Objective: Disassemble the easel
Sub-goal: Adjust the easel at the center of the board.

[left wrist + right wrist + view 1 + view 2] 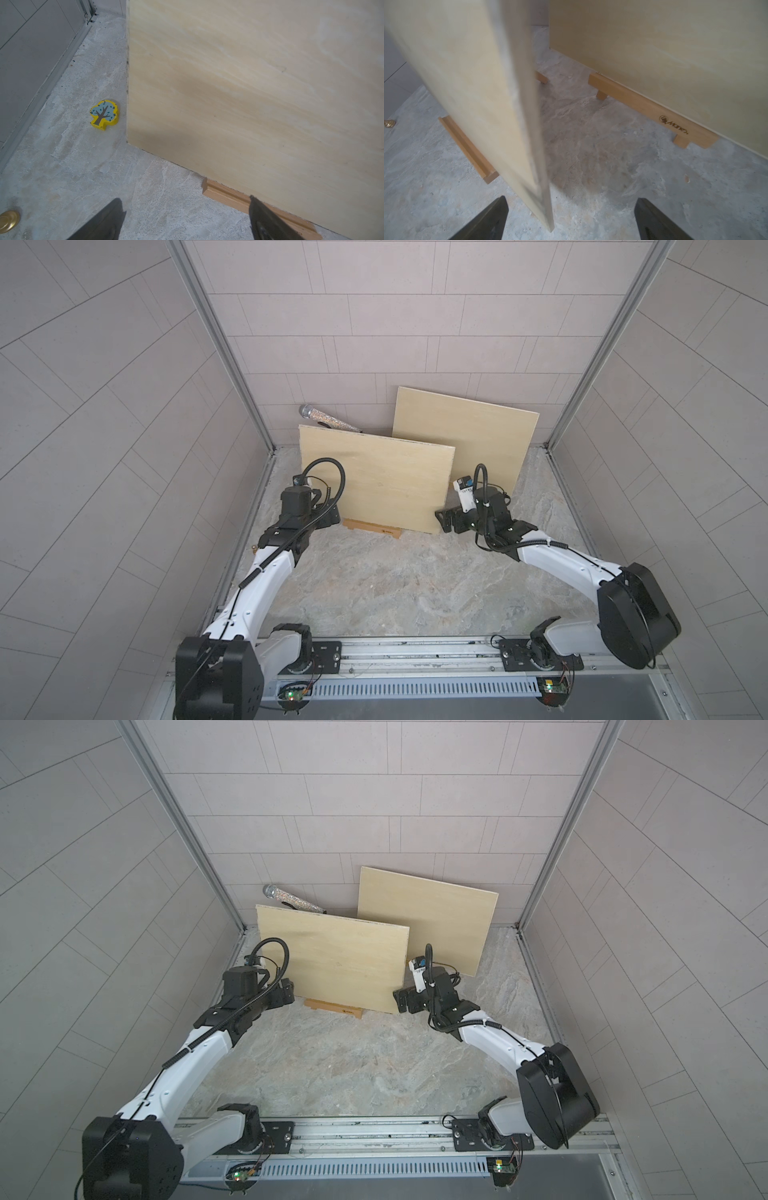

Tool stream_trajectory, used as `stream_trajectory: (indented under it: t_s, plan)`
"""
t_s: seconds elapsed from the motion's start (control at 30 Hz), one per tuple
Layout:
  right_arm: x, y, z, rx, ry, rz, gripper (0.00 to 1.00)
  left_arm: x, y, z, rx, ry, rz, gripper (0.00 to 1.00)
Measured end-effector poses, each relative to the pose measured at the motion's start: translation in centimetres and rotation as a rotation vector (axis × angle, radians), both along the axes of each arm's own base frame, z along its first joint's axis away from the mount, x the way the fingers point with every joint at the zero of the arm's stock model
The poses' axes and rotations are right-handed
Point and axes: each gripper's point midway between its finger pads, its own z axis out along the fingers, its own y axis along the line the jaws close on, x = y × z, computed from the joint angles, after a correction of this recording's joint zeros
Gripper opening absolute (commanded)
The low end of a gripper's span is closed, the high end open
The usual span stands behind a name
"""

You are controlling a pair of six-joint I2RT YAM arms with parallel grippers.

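Between left gripper [185,198] and right gripper [571,197], the front board [374,485] stands on its easel [372,528]; both jaws gape, gripping nothing, right pair astride its edge; a lopsided lift may tip the board or drag the easel along.

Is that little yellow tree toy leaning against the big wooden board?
No, the yellow tree toy lies flat on the tabletop, a gap away from the wooden board.

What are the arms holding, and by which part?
Nothing yet. The right gripper stands open around the front board's side edge; the left gripper is open too.
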Motion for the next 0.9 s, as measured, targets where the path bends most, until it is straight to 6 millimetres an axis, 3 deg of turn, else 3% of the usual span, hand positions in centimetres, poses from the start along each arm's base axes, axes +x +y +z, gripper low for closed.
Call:
stream_trajectory:
  t_s: [0.5,0.77,0.9]
  plan:
    - [4.3,-1.9,1.0,0.022,-0.029,-0.064,1.0,-0.6,-1.0,2.5,-0.036,-0.008,-0.047,1.0]
    - [6.7,-1.5,1.4,0.018,-0.031,-0.064,1.0,-0.8,-1.5,3.1,-0.037,0.021,-0.085,1.0]
    - [7.2,-1.6,2.0,0.015,-0.012,-0.071,1.0,-0.4,-1.2,4.7,-0.027,0.008,-0.089,1.0]
